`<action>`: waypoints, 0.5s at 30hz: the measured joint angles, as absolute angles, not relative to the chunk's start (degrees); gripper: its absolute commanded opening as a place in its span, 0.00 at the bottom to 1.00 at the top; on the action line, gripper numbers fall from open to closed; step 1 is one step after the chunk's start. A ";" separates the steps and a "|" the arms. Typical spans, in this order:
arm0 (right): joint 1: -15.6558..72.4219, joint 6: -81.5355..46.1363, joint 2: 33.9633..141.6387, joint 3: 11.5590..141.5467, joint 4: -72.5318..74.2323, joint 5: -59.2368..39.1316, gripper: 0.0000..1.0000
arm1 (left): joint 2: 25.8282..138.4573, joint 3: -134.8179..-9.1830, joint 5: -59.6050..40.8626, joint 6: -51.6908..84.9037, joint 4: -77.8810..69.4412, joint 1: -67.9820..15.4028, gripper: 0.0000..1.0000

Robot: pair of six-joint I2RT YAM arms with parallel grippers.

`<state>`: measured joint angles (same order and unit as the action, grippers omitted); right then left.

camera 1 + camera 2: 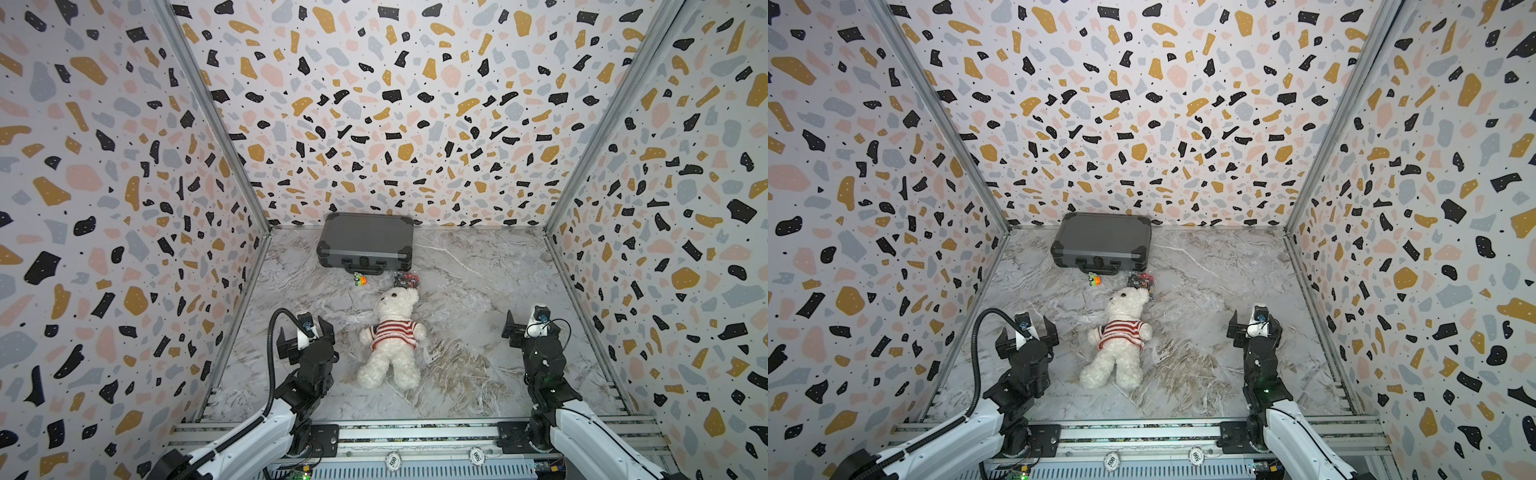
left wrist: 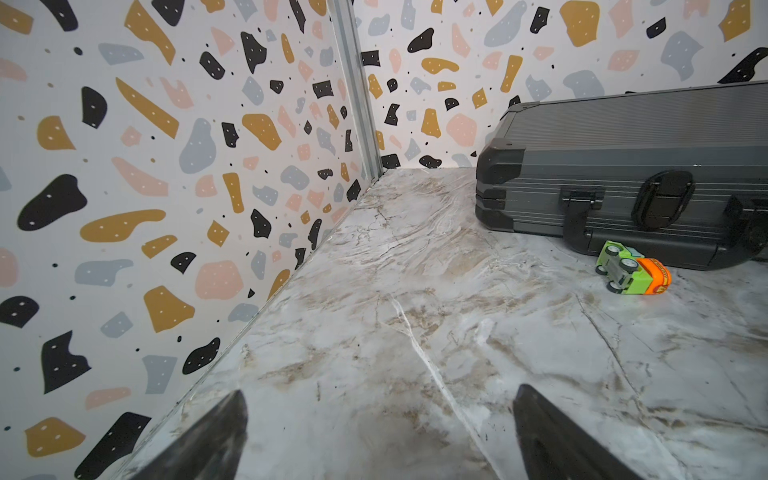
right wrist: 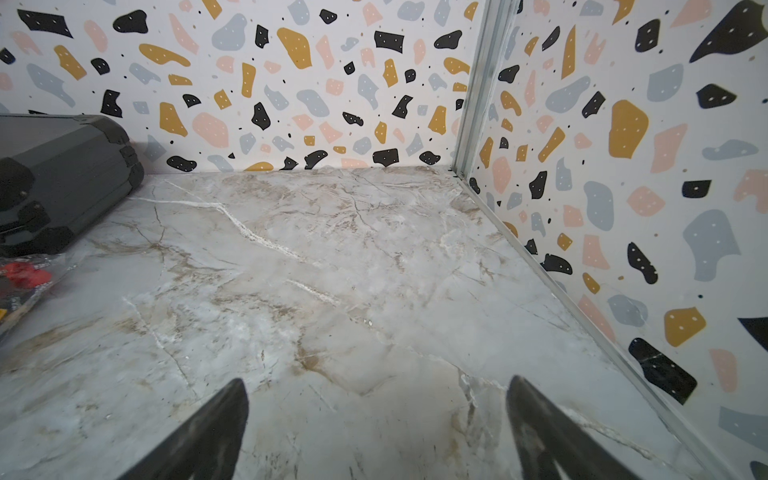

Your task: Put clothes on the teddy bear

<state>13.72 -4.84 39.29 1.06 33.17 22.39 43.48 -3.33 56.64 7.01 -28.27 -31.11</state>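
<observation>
The white fluffy teddy bear (image 1: pixel 390 340) (image 1: pixel 1116 340) lies on its back in the middle of the marble floor, head toward the back wall. A red-and-white striped sweater (image 1: pixel 394 331) (image 1: pixel 1120 332) covers its torso. My left gripper (image 1: pixel 305 330) (image 1: pixel 1027 330) (image 2: pixel 380 401) stands open just left of the bear, with only floor between its fingers. Well to the bear's right, near the side wall, my right gripper (image 1: pixel 528 322) (image 1: pixel 1254 322) (image 3: pixel 376 388) is open and empty. Neither wrist view shows the bear.
A closed grey case (image 1: pixel 365 241) (image 1: pixel 1101 243) (image 2: pixel 631 166) (image 3: pixel 54 174) lies against the back wall. A green-and-orange toy truck (image 1: pixel 358 279) (image 2: pixel 631 270) sits in front of it. A clear bag of dark and red pieces (image 1: pixel 407 279) (image 3: pixel 25 278) lies by the bear's head. Patterned walls enclose three sides.
</observation>
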 measured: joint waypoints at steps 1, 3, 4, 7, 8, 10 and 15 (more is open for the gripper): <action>13.72 -4.82 40.16 0.95 33.78 22.39 0.97 | 43.77 -3.20 56.53 6.85 -29.43 -30.63 1.00; 13.72 -4.80 42.13 0.91 35.48 22.31 0.97 | 44.49 -3.11 56.01 6.59 -32.10 -29.28 1.00; 13.72 -4.78 43.33 0.91 36.45 22.28 0.97 | 45.01 -3.07 55.57 6.48 -33.63 -28.47 1.00; 13.63 -4.56 47.31 0.91 40.23 22.31 0.97 | 47.07 -2.81 53.80 5.93 -37.71 -26.11 1.00; 13.58 -4.43 48.75 0.93 41.47 22.33 0.97 | 47.83 -2.70 52.97 5.69 -38.92 -25.30 1.00; 13.34 -4.14 51.77 0.93 44.12 22.31 0.97 | 49.21 -2.57 51.53 5.28 -40.88 -23.83 1.00; 11.60 -3.53 59.51 1.26 52.03 21.10 0.97 | 53.28 -2.39 47.22 4.19 -46.70 -19.62 1.00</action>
<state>11.60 -3.53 59.51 1.26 52.03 21.10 53.28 -2.39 47.22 4.19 -46.70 -19.62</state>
